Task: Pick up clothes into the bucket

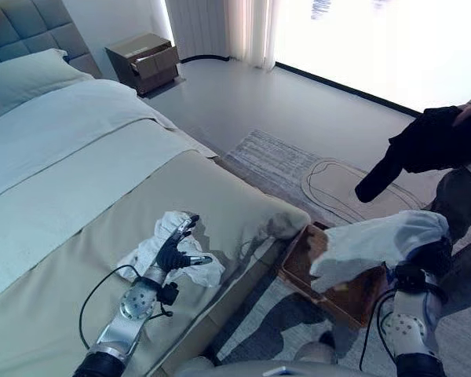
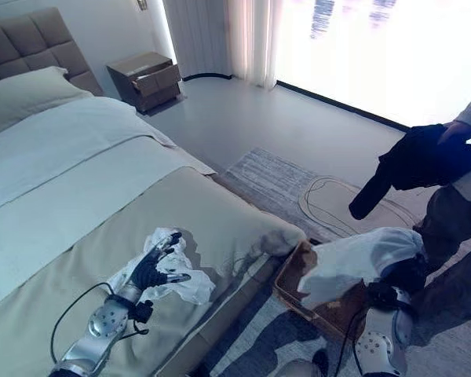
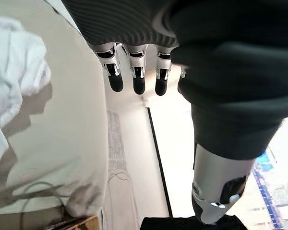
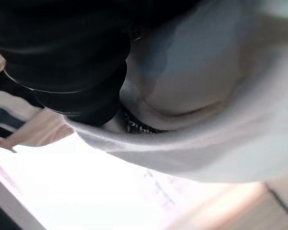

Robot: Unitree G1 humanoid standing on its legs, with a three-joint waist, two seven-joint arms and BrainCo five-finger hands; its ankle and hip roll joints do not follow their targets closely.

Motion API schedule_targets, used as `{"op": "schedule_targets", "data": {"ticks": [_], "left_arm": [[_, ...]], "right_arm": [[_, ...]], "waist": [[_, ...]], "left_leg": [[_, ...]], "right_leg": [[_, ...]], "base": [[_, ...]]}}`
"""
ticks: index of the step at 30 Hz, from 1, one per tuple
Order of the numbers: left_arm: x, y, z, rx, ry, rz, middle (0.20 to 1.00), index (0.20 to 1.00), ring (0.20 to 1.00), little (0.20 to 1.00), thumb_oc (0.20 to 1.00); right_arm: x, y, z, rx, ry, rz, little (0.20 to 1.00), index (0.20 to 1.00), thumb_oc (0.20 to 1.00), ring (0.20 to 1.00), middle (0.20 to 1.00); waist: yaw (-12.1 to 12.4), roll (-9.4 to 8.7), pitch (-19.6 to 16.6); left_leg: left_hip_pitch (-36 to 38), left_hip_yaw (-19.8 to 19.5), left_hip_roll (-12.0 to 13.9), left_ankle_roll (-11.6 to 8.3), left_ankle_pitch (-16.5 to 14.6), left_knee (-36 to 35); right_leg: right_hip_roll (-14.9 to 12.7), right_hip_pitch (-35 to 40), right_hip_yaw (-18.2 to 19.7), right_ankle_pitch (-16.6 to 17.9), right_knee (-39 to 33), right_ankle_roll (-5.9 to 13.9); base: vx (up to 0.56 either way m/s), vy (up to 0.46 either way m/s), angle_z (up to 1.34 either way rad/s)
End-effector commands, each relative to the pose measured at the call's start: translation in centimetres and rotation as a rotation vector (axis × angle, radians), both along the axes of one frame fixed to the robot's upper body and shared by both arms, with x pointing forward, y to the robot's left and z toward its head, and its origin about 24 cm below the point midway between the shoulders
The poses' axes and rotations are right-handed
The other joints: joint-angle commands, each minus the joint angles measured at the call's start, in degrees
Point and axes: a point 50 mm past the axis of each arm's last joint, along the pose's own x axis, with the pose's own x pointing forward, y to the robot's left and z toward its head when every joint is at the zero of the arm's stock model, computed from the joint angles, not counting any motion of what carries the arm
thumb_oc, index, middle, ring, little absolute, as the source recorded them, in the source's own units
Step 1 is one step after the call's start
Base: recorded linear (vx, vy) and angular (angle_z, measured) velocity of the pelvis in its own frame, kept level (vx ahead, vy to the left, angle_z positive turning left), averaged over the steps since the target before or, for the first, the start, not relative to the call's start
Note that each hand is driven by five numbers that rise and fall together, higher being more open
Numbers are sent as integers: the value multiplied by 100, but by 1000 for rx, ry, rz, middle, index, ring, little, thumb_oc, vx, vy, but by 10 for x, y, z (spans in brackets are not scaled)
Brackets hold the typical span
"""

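Roughly midway, by my read. Right hand [image 1: 424, 263] carries a white garment [image 1: 377, 239] draped over it, just above the brown bucket [image 1: 298, 263] on the floor beside the bed [image 1: 78, 196]; cloth hides the fingers, so I cannot tell how they are set. Garment hangs over the bucket's opening, not yet released.

Left hand [image 1: 173, 250] hovers over a 2nd crumpled white garment [image 1: 145, 251] on the bed, fingers straight and spread, not closed round the cloth.

Beyond the right hand, a person [image 1: 463, 188] holds a dark garment [image 1: 424, 145] in the air, well apart from the bucket.

Left to do, as I judge: drop garment 1, then grasp and move garment 2.
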Motion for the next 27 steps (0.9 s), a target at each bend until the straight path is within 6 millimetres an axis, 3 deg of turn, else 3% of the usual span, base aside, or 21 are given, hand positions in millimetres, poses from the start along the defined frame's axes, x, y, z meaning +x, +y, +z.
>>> {"op": "schedule_targets", "data": {"ticks": [1, 5, 6, 11, 15, 21, 27], "left_arm": [[10, -3, 33, -121, -166, -6, 1000, 1000, 1000, 1000, 1000], [16, -11, 42, -151, -206, -35, 1000, 1000, 1000, 1000, 1000], [20, -16, 52, -171, -244, -54, 1000, 1000, 1000, 1000, 1000], [29, -23, 72, -215, -330, -64, 1000, 1000, 1000, 1000, 1000], [35, -32, 89, -217, -409, -105, 1000, 1000, 1000, 1000, 1000], [36, -38, 106, -334, -477, -98, 1000, 1000, 1000, 1000, 1000], [37, -42, 115, -380, -523, -79, 1000, 1000, 1000, 1000, 1000]], "right_arm": [[20, -8, 49, -163, -149, 11, 200, 200, 200, 200, 200], [30, -2, 63, -204, -183, 59, 200, 200, 200, 200, 200], [40, 6, 77, -224, -231, 89, 200, 200, 200, 200, 200], [56, 15, 98, -212, -310, 72, 200, 200, 200, 200, 200], [59, 7, 101, -230, -287, -5, 200, 200, 200, 200, 200], [75, -4, 101, -243, -209, -115, 200, 200, 200, 200, 200], [94, -31, 130, -240, -196, -262, 200, 200, 200, 200, 200]], "waist": [[-45, -22, 53], [-31, -43, 406], [-41, 6, 726], [-34, 147, 1232], [-83, 274, 1469], [-65, 440, 1669], [-33, 644, 1868]], "left_leg": [[-454, -553, -209, 304, -653, 708], [-836, -729, -16, 232, -572, 973], [-1073, -881, 125, 195, -490, 1073], [-1709, -1155, 350, 87, -291, 1231], [-2280, -1309, 364, 27, -146, 1352], [-3068, -1367, 327, 40, -360, 1996], [-3842, -1361, 292, 54, -529, 2560]], "right_leg": [[23, -308, 89, 556, -2, 22], [161, -574, 109, 352, 160, -63], [279, -820, 153, 255, 306, -158], [505, -1457, 208, 115, 608, -314], [436, -1907, 84, 19, 950, -347], [314, -2634, 218, -146, 1535, -399], [259, -3412, 419, -265, 2053, -442]], "base": [[-43, -120, -52], [-170, -180, -25], [-170, -113, 8], [-189, -133, 8], [-95, -61, 30], [-75, 10, 21], [-34, 20, -2]]}}
